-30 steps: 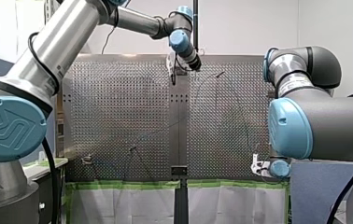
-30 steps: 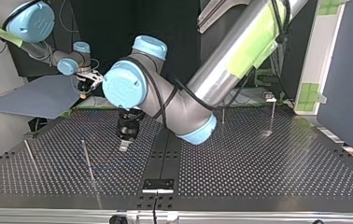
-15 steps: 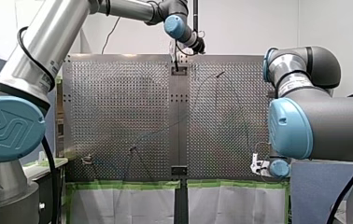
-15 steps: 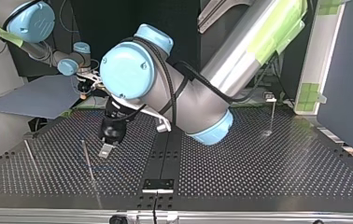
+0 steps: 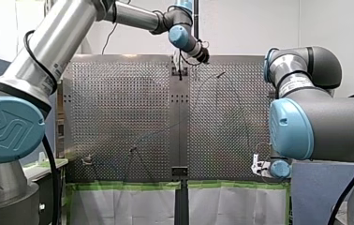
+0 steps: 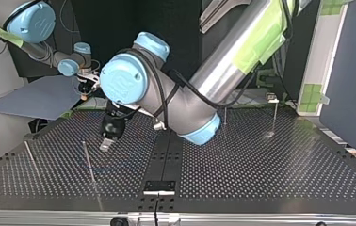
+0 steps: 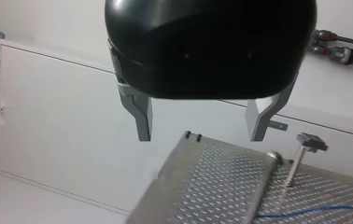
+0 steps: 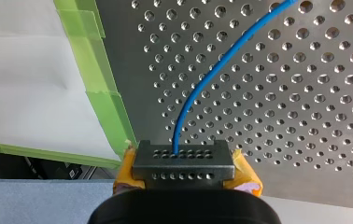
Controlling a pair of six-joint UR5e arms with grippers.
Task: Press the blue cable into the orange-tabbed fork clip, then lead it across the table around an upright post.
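Blue cable [image 8: 198,88] in my right gripper [image 8: 184,161]

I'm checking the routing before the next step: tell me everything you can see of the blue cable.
The blue cable is thin, round and smooth, plastic-sheathed by its look. In the right wrist view it curves over the perforated table and ends at my right gripper, vanishing behind a black block between yellow pads. The left wrist view shows another stretch along the table, beyond my open left gripper, which touches nothing.
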